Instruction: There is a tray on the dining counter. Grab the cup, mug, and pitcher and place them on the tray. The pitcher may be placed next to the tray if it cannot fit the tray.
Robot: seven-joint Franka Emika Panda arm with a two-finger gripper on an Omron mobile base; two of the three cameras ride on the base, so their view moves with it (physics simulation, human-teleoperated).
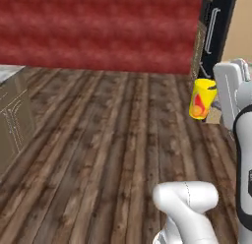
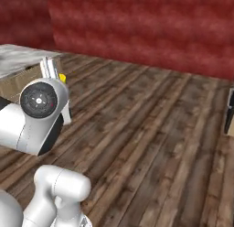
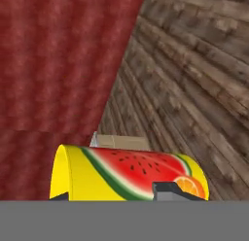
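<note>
The cup (image 1: 202, 98) hangs in the air at the end of the arm, well above the wood floor (image 1: 113, 139), near the right edge of the left base view and just left of the white hand; nothing carries it but the gripper (image 3: 116, 198). In the hand view it lies right across the bottom, its long axis running side to side in that picture, yellow with a watermelon slice and an orange wedge printed on it, and one dark fingertip (image 3: 170, 190) presses its wall, so the jaws are drawn in and pinching the cup, not spread. In the right base view just a sliver of yellow shows past the big wrist joint. What the coming move turns on is where the tray and the dining counter lie from the cup, and that cannot be told here: ahead is a red wall (image 1: 98, 26), with bare planks below it. A marble-topped counter (image 2: 18, 54) with a tan side stands at the far left of the right base view, beyond the hand; it may be the dining counter, but too little of it shows to be sure. A dark tall unit with a curved handle (image 1: 216, 26) stands at the upper right of the left base view, near the cup, and is the one thing a swing to that side could brush. The floor between arm and wall is open.
</note>
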